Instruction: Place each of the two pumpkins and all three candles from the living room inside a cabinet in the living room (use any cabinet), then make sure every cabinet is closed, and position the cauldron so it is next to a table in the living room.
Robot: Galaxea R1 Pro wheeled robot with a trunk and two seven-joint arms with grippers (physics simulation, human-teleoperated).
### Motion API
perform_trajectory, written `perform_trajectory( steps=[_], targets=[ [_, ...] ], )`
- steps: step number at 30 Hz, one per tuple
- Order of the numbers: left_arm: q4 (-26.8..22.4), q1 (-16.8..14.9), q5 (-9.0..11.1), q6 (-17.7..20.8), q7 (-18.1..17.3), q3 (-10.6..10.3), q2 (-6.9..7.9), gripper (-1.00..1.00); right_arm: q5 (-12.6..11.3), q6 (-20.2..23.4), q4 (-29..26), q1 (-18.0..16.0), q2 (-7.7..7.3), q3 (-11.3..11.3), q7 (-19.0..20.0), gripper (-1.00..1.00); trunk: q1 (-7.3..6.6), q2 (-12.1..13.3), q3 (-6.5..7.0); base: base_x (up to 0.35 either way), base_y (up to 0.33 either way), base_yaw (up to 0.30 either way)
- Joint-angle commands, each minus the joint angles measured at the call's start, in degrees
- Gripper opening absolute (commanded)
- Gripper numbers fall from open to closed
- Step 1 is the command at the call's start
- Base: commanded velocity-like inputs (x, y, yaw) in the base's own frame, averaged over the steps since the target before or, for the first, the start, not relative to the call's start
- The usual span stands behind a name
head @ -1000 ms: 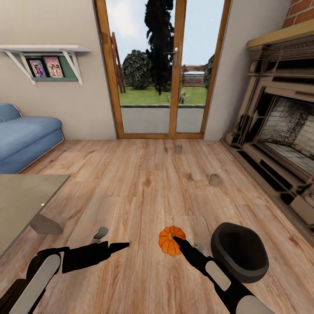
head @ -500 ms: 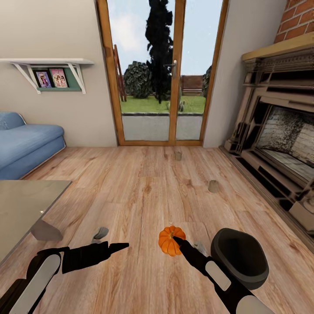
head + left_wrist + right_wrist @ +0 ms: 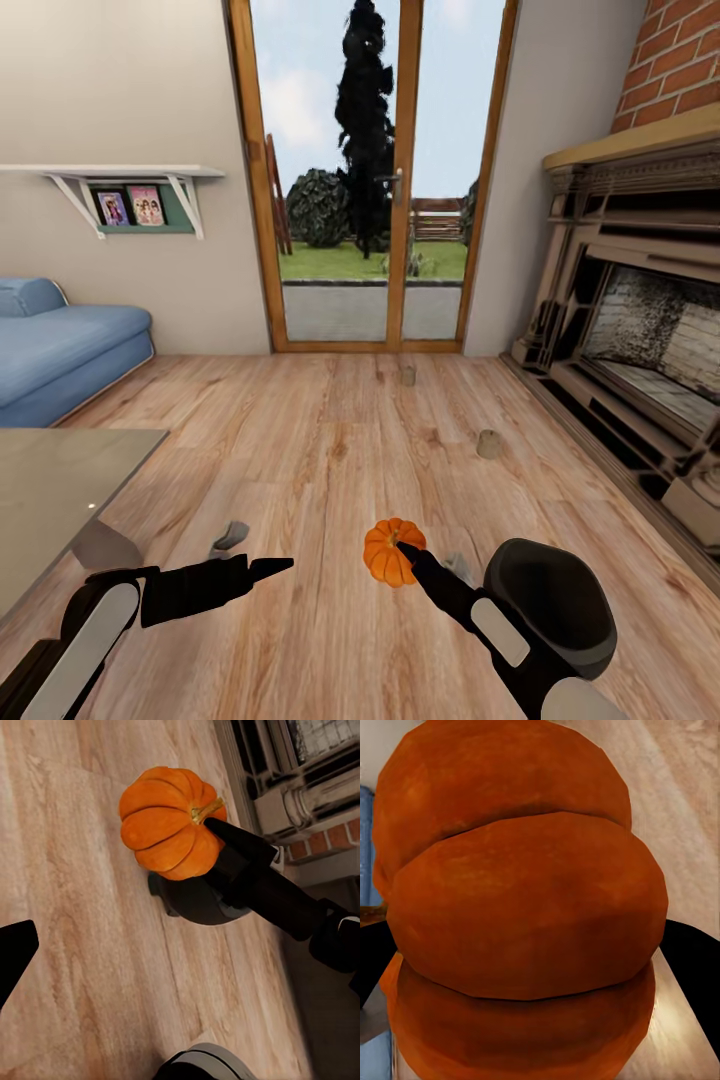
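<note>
An orange ribbed pumpkin [image 3: 385,553] hangs low over the wooden floor, with my right gripper [image 3: 403,548] shut on it beside its stem. In the right wrist view the pumpkin [image 3: 525,907] sits between black fingers [image 3: 690,975] on either side. The black cauldron [image 3: 550,603] stands on the floor just right of my right forearm, and it also appears behind the pumpkin [image 3: 169,821] as the cauldron [image 3: 191,904]. My left gripper [image 3: 283,566] floats open and holds nothing, left of the pumpkin. Two beige candles stand farther off: one candle [image 3: 488,444] mid-floor, the other candle [image 3: 408,375] near the glass doors. The cabinet is out of view.
A grey-topped table [image 3: 60,480] fills the near left. A small grey object [image 3: 230,537] lies on the floor by its leg. The blue sofa [image 3: 60,350] stands at the far left, the fireplace [image 3: 640,340] runs along the right wall, and glass doors [image 3: 370,200] close the far end.
The whole picture has slid downward, so the camera has tilted up. Both grippers and the held pumpkin keep the same places in the view.
</note>
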Motion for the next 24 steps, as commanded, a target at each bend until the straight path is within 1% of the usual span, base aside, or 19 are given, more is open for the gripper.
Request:
perform_trajectory(
  steps=[1, 15, 24],
  targets=[
    [0.0, 0.0, -0.5, 0.1, -0.4, 0.0, 0.03, 1.0, -0.3, 0.1, 0.0, 0.0, -0.03, 0.2, 0.0, -1.0, -0.03, 0.0, 0.18, 0.0, 0.0, 0.0],
    [0.0, 0.0, -0.5, 0.1, -0.4, 0.0, 0.03, 1.0, -0.4, 0.1, 0.1, 0.0, -0.18, 0.1, -0.1, -1.0, -3.11, 5.6, 2.69, 0.0, 0.0, 0.0],
    [0.0, 0.0, -0.5, 0.1, -0.4, 0.0, 0.03, 1.0, -0.4, 0.0, 1.3, 0.0, 0.01, 0.0, -0.1, -1.0, -5.09, 9.2, 4.3, 0.0, 0.0, 0.0]
  ],
)
